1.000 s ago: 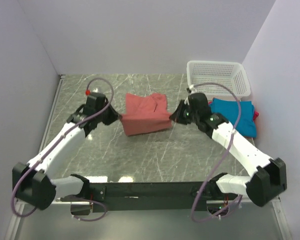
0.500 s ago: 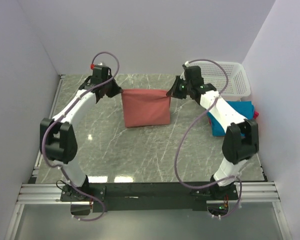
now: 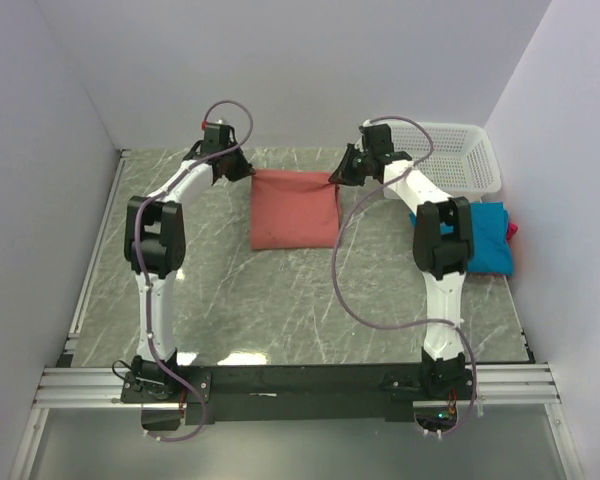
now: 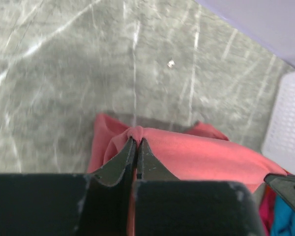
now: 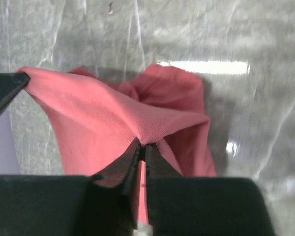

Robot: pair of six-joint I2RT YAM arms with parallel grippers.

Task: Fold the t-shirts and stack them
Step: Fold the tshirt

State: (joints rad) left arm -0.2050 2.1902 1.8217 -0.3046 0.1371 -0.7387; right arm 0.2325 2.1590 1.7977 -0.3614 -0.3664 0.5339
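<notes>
The step in hand is folding the red shirt (image 3: pixel 295 208). It lies near the far edge of the tabletop (image 3: pixel 280 300), about the middle, with its far edge raised. The left end effector (image 3: pixel 242 172) is closed on the far left corner of the cloth and the right end effector (image 3: pixel 336 178) on the far right corner — the edge between them is taut. I judge the next move needs both arms to travel together, so the fold lands even. The teal shirt (image 3: pixel 485 235) lies at the right edge, just before the basket (image 3: pixel 460 160) in the far right corner. The tabletop is grey, marbled and shiny; pale walls (image 3: pixel 280 70) close three sides.
</notes>
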